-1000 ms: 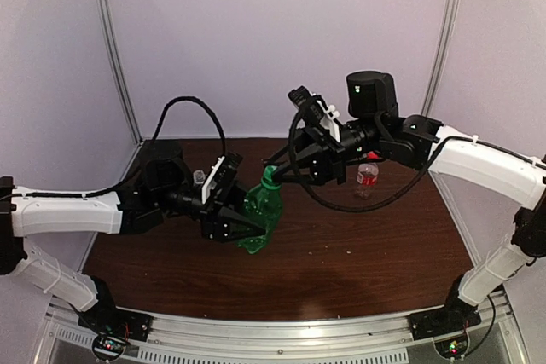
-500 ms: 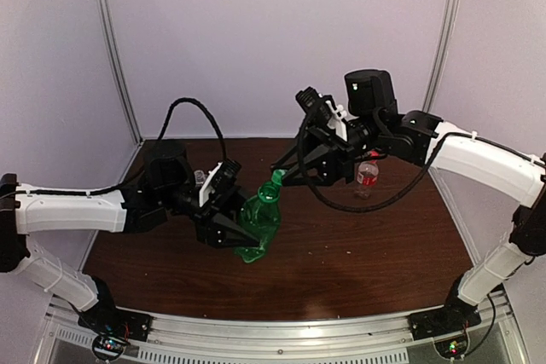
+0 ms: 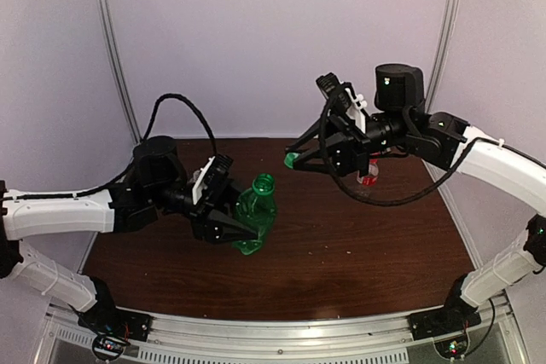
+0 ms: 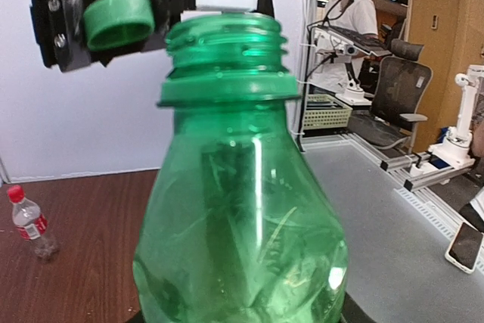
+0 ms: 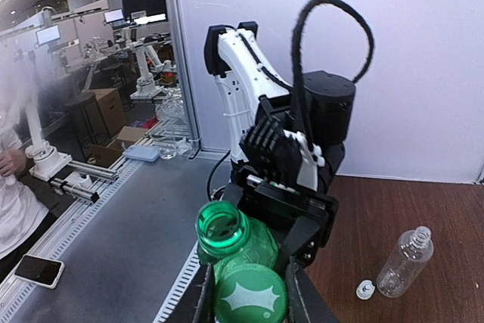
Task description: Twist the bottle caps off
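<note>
Dark green translucent plastic bottle [image 3: 256, 209] open at the neck in the left gripper [image 3: 241, 229]; its small round green screw cap [image 3: 291, 160] pinched in the right gripper [image 3: 296, 158].

The bottle sits left of centre over the dark brown wooden table [image 3: 384, 245], leaning a little. The left gripper's fingers are clamped round its lower body. Its mouth is bare, with the screw threads and a collar ring showing, and its wall looks creased. The ridged cap hangs in the air at about 1 o'clock from the mouth, clear of it, squeezed between the right fingertips. A small clear bottle with a red label and red cap [image 3: 368, 178] stands toward 3 o'clock, behind the right gripper. In the right wrist view a clear unlabelled bottle [image 5: 404, 261] stands uncapped, with a white cap [image 5: 365, 289] just beside it.
</note>
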